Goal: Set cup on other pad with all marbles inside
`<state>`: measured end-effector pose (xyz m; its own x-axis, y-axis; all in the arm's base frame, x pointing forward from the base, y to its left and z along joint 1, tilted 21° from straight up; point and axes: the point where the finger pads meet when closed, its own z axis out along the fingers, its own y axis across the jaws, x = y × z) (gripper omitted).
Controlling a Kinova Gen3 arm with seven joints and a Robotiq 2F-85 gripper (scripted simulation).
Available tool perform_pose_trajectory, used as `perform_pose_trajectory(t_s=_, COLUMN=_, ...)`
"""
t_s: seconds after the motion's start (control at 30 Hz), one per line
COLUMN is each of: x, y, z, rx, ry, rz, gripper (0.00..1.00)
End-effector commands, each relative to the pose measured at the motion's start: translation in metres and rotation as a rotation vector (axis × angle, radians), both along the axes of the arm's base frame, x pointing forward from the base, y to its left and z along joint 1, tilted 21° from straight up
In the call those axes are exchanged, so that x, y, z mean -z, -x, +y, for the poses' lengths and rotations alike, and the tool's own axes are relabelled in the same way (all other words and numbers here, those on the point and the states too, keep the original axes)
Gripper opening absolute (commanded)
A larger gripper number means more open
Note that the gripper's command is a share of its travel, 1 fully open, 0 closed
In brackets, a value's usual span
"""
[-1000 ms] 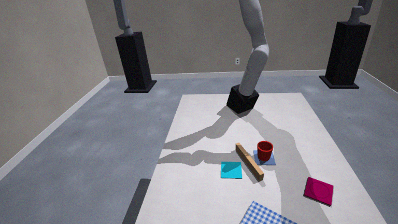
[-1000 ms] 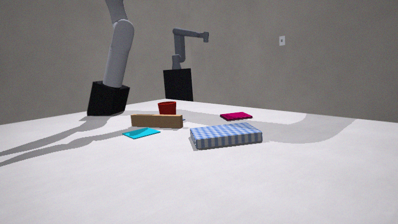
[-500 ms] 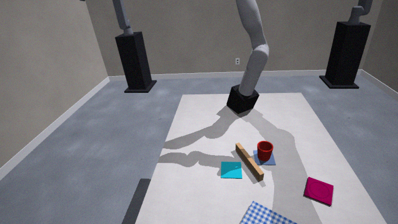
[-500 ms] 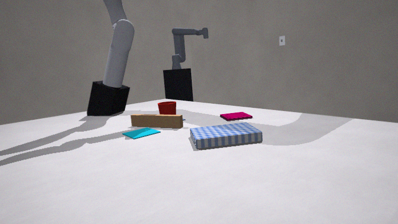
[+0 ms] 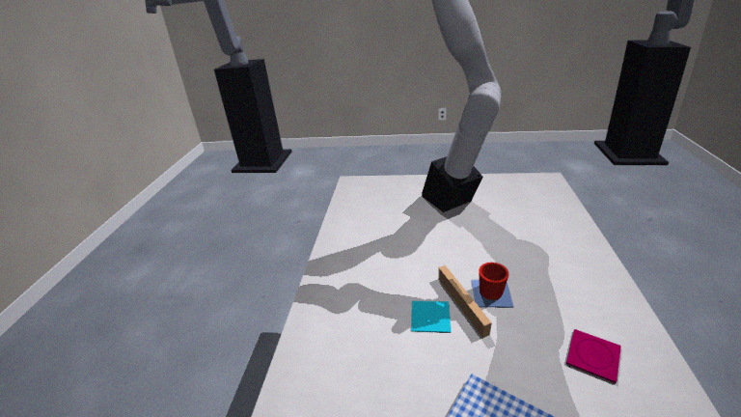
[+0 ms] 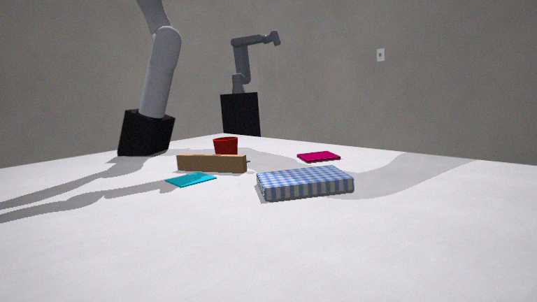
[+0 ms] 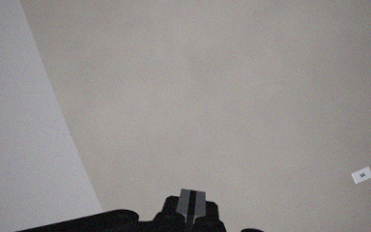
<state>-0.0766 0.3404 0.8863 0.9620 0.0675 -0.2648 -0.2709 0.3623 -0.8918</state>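
A red cup (image 5: 492,283) (image 6: 225,147) stands upright on a blue pad (image 5: 503,301). Its inside is dark in the top view and no marbles can be made out. A wooden rail (image 5: 464,301) (image 6: 211,163) lies between that pad and a cyan pad (image 5: 430,317) (image 6: 190,179), which has nothing on it. My gripper (image 7: 190,206) shows only in the wrist view, its two fingertips together with nothing between them. It faces the wall, away from the cup, and is outside the top and exterior views.
A magenta square plate (image 5: 594,355) (image 6: 318,156) lies on the far side of the cup from the rail. A blue-and-white checked block (image 5: 494,399) (image 6: 305,183) lies near the front. The arm's black base (image 5: 449,188) (image 6: 144,134) stands behind the cup. Two other arms stand on black pedestals farther back.
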Motion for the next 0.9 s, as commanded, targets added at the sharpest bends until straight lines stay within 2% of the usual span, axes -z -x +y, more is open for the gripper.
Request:
perform_pose_trajectory(t_s=0.0, x=0.000, y=-0.004, z=-0.005, rx=0.001, ry=-0.002, rz=0.025, gripper=0.00)
perform_pose_trajectory(t_s=0.17, x=-0.001, y=-0.004, z=-0.005, rx=0.001, ry=-0.003, rz=0.025, gripper=0.00)
perform_pose_trajectory(t_s=0.2, x=0.000, y=-0.011, z=-0.011, rx=0.008, ry=-0.007, rz=0.048, gripper=0.00)
perform_pose_trajectory(t_s=0.33, x=-0.001, y=-0.011, z=-0.010, rx=0.007, ry=-0.006, rz=0.048, gripper=0.00)
perform_pose_trajectory(t_s=0.37, x=0.000, y=-0.017, z=-0.016, rx=0.014, ry=-0.010, rz=0.072, gripper=0.00)
perform_pose_trajectory(t_s=0.5, x=0.000, y=-0.017, z=-0.014, rx=0.013, ry=-0.009, rz=0.073, gripper=0.00)
perform_pose_trajectory(t_s=0.53, x=0.000, y=-0.024, z=-0.021, rx=0.020, ry=-0.013, rz=0.098, gripper=0.00)
perform_pose_trajectory(t_s=0.73, x=0.000, y=-0.024, z=-0.019, rx=0.019, ry=-0.012, rz=0.099, gripper=0.00)
perform_pose_trajectory(t_s=0.77, x=0.001, y=-0.032, z=-0.025, rx=0.026, ry=-0.015, rz=0.126, gripper=0.00)
perform_pose_trajectory(t_s=0.87, x=0.001, y=-0.032, z=-0.024, rx=0.026, ry=-0.015, rz=0.126, gripper=0.00)
